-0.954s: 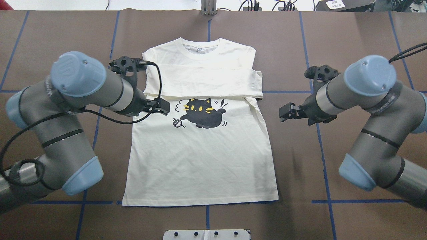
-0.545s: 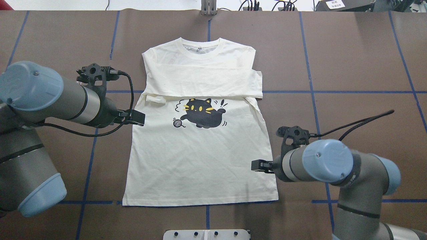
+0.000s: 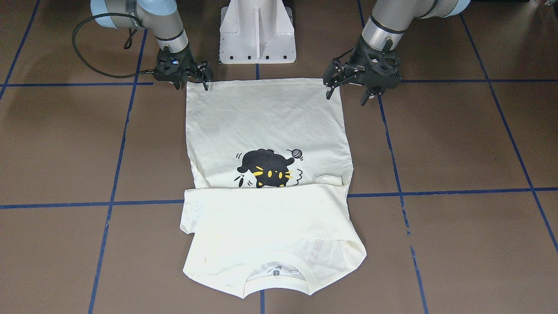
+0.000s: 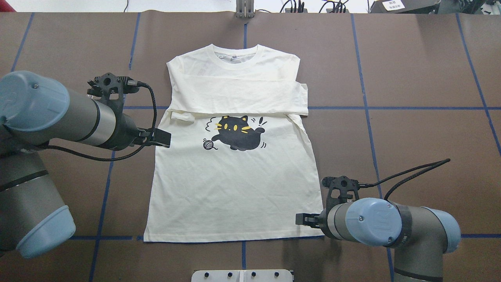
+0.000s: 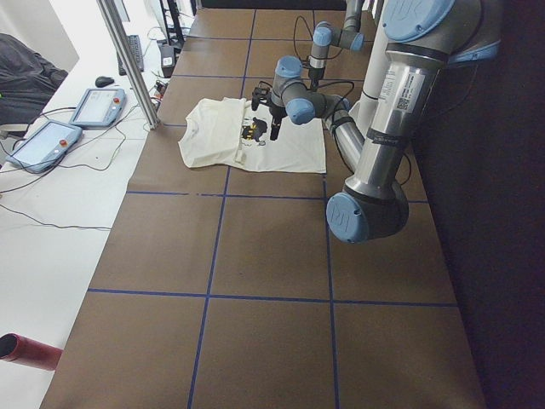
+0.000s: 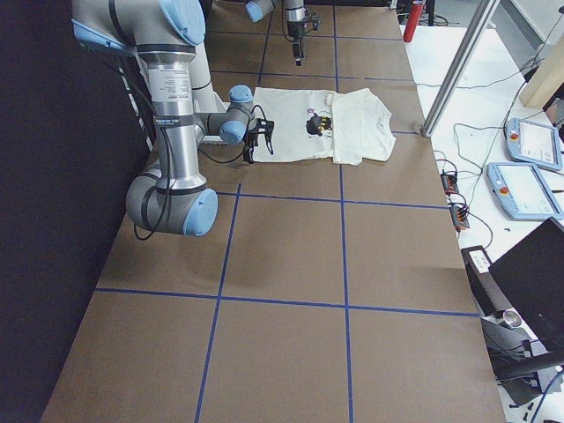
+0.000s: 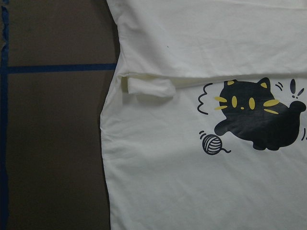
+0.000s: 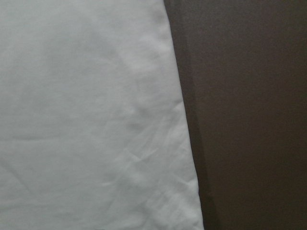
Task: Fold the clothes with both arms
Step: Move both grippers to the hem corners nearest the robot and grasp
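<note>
Since 0.5 s ago: brings R gripper [image 4: 300, 219] further down T-shirt's [image 4: 235, 188] R edge, near hem corner; keeps L gripper [image 4: 162, 138] beside L edge, level w/ cat print [image 4: 235, 133], barely shifted. Holds both jaws spread in front view, gripping nothing. Leaves shirt flat on table [image 4: 411, 78], unchanged.

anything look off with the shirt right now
Yes: a rolled cuff pokes out below the folded sleeves, beside the cat print, and the sleeves' far end overhangs the opposite edge of the shirt, so the fold looks uneven.
</note>
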